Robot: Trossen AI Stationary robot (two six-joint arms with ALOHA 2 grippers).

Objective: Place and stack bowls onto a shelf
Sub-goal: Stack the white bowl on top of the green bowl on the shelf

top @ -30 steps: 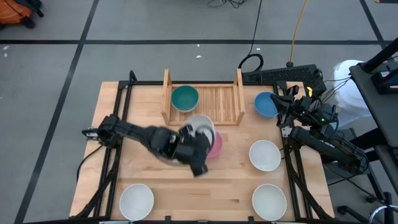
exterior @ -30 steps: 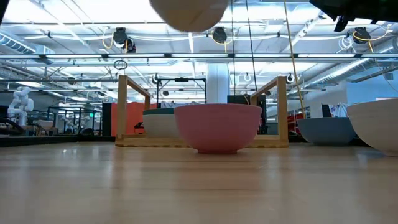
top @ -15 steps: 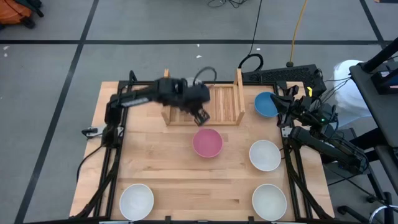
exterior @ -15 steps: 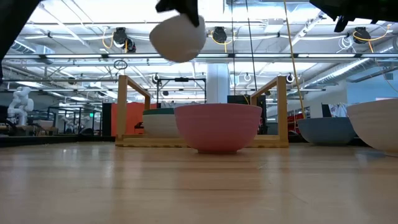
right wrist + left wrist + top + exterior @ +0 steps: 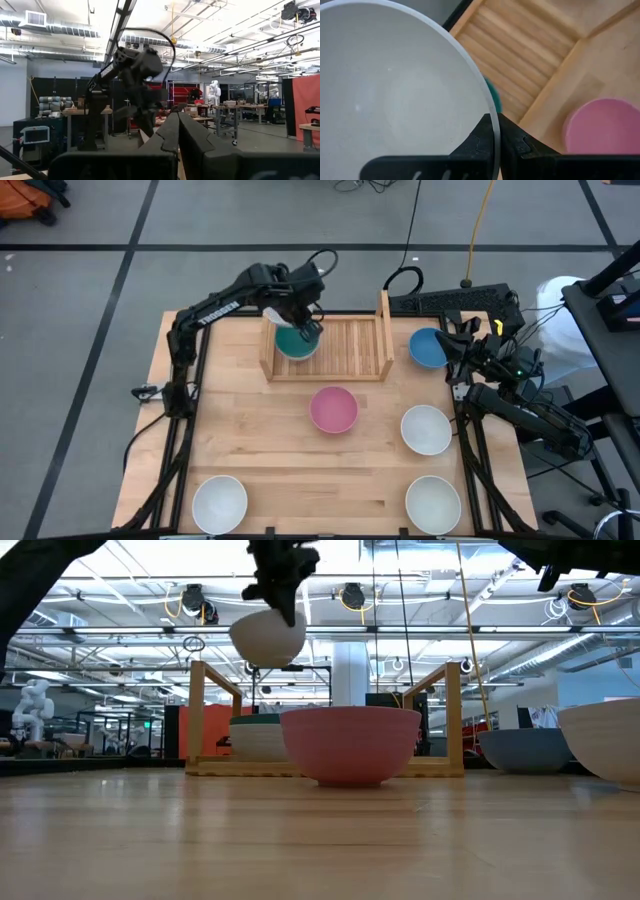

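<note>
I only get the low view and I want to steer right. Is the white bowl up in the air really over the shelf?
Observer: Yes. From above, the white bowl hangs over the teal bowl, which sits at the left end of the shelf.
Operator: Is it held tight?
Observer: The left gripper is shut on its rim, one finger inside and one outside.
Operator: Where's the other arm?
Observer: The right gripper waits shut at the right edge of the table, beside the blue bowl.
</note>
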